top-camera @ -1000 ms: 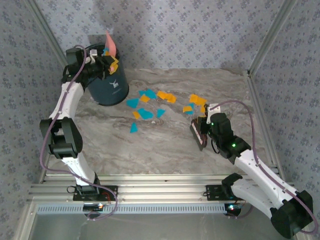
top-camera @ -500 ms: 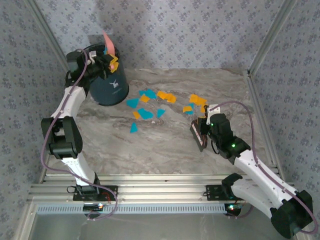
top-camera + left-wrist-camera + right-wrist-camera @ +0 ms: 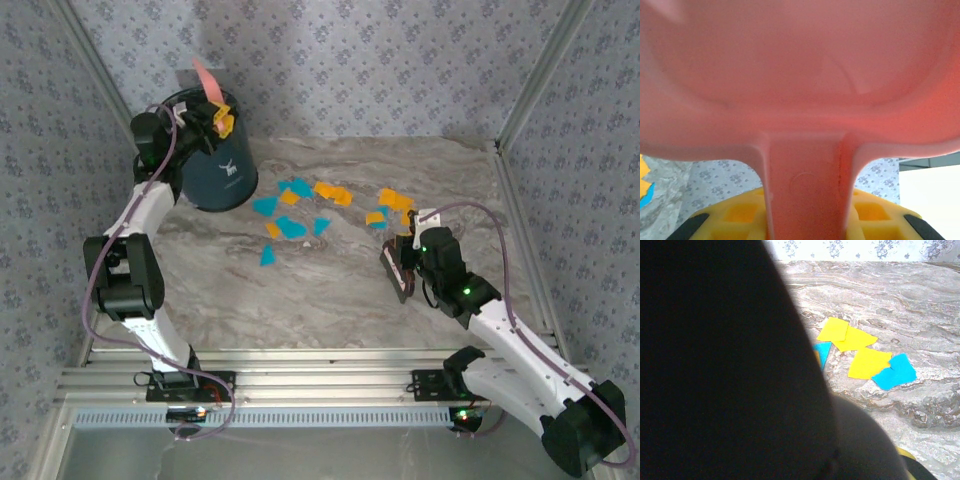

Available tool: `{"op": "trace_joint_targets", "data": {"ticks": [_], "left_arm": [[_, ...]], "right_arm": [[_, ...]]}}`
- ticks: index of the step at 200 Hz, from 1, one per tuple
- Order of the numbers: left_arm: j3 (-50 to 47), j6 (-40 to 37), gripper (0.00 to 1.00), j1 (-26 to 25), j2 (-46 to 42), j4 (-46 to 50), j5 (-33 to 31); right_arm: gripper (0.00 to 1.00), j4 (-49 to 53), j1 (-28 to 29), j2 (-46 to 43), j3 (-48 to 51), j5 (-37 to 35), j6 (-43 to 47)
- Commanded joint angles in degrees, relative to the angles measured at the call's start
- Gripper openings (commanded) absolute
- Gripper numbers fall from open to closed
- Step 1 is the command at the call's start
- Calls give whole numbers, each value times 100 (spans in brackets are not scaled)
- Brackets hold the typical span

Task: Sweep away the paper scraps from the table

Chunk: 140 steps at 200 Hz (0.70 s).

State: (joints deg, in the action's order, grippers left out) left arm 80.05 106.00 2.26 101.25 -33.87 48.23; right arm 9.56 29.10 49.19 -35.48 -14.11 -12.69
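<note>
While the table [image 3: 330, 300] was far from swept, the step in hand looked to be emptying the pan. In the top view, the dark blue bin [image 3: 215, 175] stood at 10 o'clock on the marble. Over its rim the pink dustpan [image 3: 207, 78] poked up toward 11 o'clock. Its handle was clamped between the yellow fingers [image 3: 735, 215] of the left gripper [image 3: 220, 122]. At 3 o'clock the right gripper [image 3: 405, 262] was closed around a dark brush [image 3: 398, 275], parked well above the surface.

The paper scraps [image 3: 295, 212] lay in 2 groups: the main one just right of the bin, toward 12 o'clock, and a smaller one at 2 o'clock, just beyond the brush.

To do this well, the pan's mouth probably needed to tip steeply and sit inside the rim, so nothing slid down the outside. The grip on the handle had to stay firm. Nudging the bin would risk scattering the nearby pieces. Whether the pan was already empty could not be told.
</note>
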Motion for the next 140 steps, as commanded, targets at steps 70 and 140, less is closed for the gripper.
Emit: {"op": "trace_joint_targets", "data": {"ticks": [70,140], "left_arm": [[-96,606,0,19,-262,-985,-88],[553,-2039,0,15,-799,1967,264]], "right_arm": [[0,-74,-24,-27,33,23,-119],[0,-157,-30,-102,92,100,-151]]}}
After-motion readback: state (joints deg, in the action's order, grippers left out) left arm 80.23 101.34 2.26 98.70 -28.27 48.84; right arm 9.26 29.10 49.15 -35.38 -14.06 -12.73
